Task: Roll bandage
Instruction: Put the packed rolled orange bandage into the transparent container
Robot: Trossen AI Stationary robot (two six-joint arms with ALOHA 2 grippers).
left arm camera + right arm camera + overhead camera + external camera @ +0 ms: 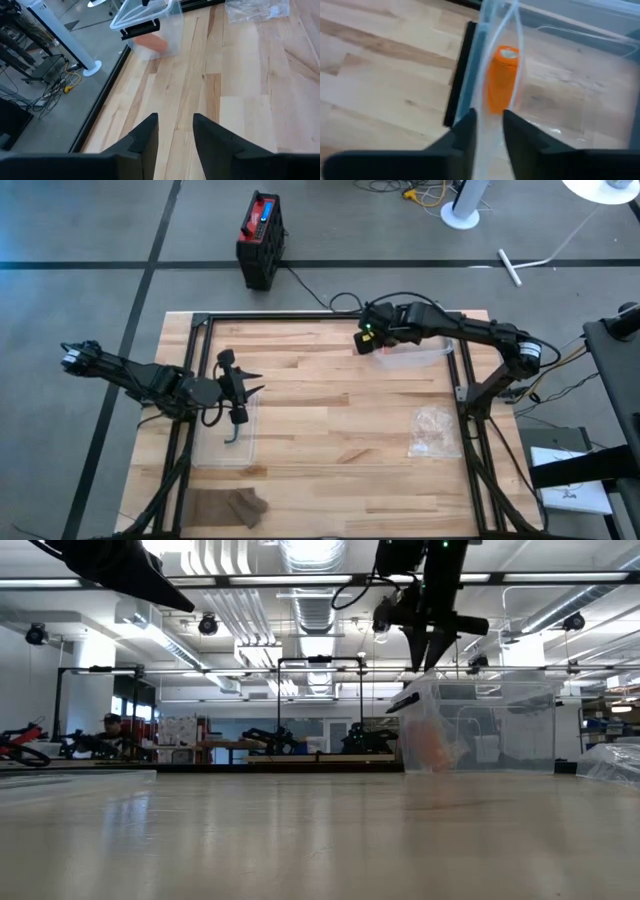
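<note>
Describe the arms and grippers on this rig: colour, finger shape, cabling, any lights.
Both arms are black, jointed, with loose black cables. The left gripper has two slim, pointed black fingers. The right gripper has matching dark tapered fingers; a small green light glows on its wrist.

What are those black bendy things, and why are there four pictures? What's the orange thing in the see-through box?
The black bendy things are two robot arms working at a wooden table. One picture looks down from above. One peeks level across the tabletop. Two come from little cameras on the arms' wrists. The orange thing is a roll, probably the bandage, inside a clear plastic box. The right hand is at that box's edge. The left hand is open and holds nothing; it hangs over a flat clear plastic piece. A crinkly plastic bag and a brown cloth also lie on the table.
</note>
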